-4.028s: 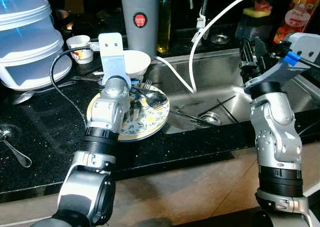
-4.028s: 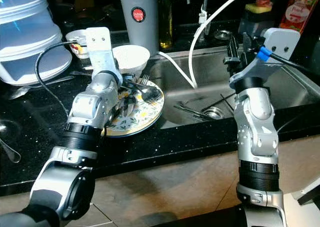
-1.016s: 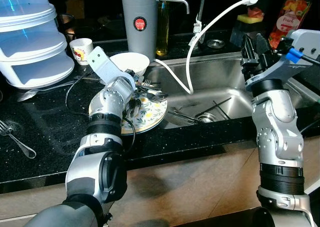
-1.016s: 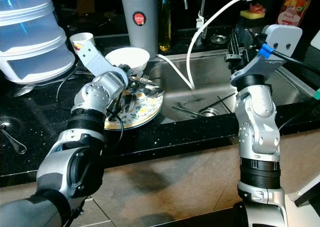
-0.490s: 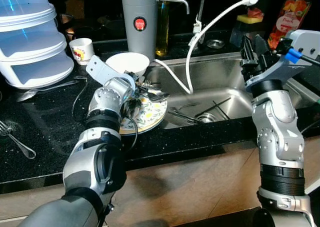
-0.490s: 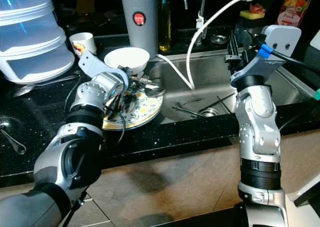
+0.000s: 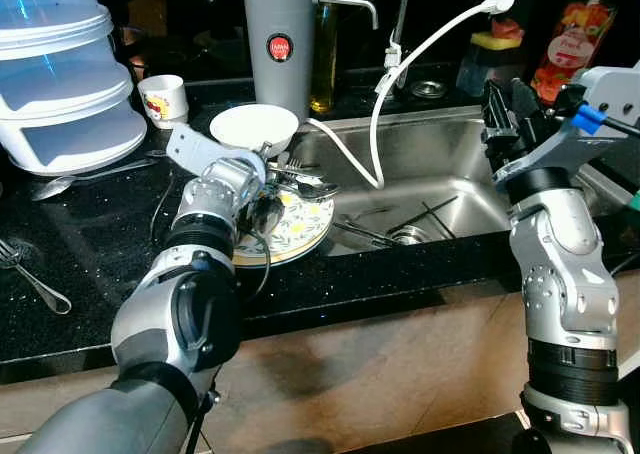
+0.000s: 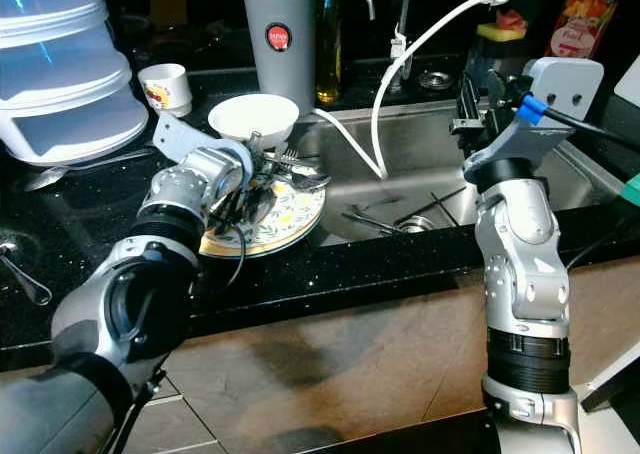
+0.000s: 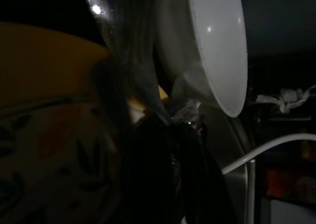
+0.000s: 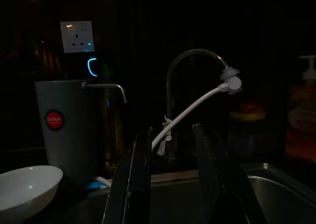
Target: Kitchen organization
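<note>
Steel sink [image 7: 455, 179] under raised right claw [image 10: 173, 179], fingers parted, empty. Round floral plate [image 8: 285, 214] on speckled black bench [image 7: 90, 244] under left claw [image 7: 262, 212]; grip unclear. White bowl [image 7: 254, 127] just behind.

The black stone table [image 7: 90, 264] is glittering with fine specks, polished to a gloss. The sink [image 7: 450, 164] is showing brushed steel, dull-shining. By the left arm's jaws, a glazed ceramic plate [image 8: 285, 219] with a leaf print is gleaming under shiny metal cutlery [image 7: 300, 179]; beside it a smooth white bowl [image 7: 253, 127] is catching light. Beyond the right arm's jaws, a matt grey canister [image 7: 279, 34] and a smooth white plastic hose [image 7: 425, 44] are standing out. Translucent plastic containers [image 7: 65, 84] are glowing faintly.
</note>
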You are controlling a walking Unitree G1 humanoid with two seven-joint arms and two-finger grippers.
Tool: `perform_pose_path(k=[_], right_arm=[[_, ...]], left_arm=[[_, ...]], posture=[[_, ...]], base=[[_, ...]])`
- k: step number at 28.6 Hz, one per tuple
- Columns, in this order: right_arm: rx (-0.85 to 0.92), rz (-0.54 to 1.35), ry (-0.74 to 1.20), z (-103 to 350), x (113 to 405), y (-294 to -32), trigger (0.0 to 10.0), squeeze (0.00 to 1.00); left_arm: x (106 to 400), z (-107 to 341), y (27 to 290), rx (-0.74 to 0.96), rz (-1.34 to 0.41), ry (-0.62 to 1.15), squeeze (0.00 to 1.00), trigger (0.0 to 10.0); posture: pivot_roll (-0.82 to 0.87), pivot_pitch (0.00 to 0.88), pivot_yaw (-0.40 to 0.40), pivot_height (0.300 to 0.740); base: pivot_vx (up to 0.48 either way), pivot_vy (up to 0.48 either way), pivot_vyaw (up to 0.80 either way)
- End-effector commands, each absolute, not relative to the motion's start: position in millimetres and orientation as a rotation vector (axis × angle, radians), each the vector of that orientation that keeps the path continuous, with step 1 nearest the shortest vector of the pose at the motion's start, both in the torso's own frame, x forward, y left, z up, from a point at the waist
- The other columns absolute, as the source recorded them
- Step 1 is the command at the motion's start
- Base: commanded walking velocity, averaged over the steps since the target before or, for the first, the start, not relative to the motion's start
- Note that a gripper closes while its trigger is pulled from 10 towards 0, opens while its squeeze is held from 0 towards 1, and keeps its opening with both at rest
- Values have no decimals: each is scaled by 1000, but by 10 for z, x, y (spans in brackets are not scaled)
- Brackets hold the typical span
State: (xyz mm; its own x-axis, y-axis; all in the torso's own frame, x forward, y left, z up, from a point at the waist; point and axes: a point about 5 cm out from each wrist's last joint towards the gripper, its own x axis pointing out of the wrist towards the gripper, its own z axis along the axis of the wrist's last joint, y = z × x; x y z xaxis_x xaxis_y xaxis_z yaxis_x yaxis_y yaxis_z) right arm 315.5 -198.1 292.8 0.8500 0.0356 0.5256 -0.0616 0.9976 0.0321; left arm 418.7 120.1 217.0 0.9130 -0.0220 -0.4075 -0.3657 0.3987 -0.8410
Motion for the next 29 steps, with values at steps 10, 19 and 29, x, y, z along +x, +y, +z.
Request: perform_pose_path(k=[10, 19, 29], right_arm=[[46, 56, -557, 2983, 3167, -1973, 10000, 0], [43, 55, -565, 3005, 3171, -1989, 10000, 0], [43, 59, -575, 3036, 3197, -1984, 10000, 0]], left_arm=[[4178, 2026, 1445, -1168, 269, 374, 0, 0], [4152, 2763, 1323, -879, 171, -83, 0, 10000], [3901, 3093, 512, -608, -274, -211, 0, 10000]], posture=[[-81, 24, -7, 740], [-71, 9, -13, 740], [-68, 0, -19, 740]], base=[[0, 0, 0], [0, 0, 0], [0, 0, 0]])
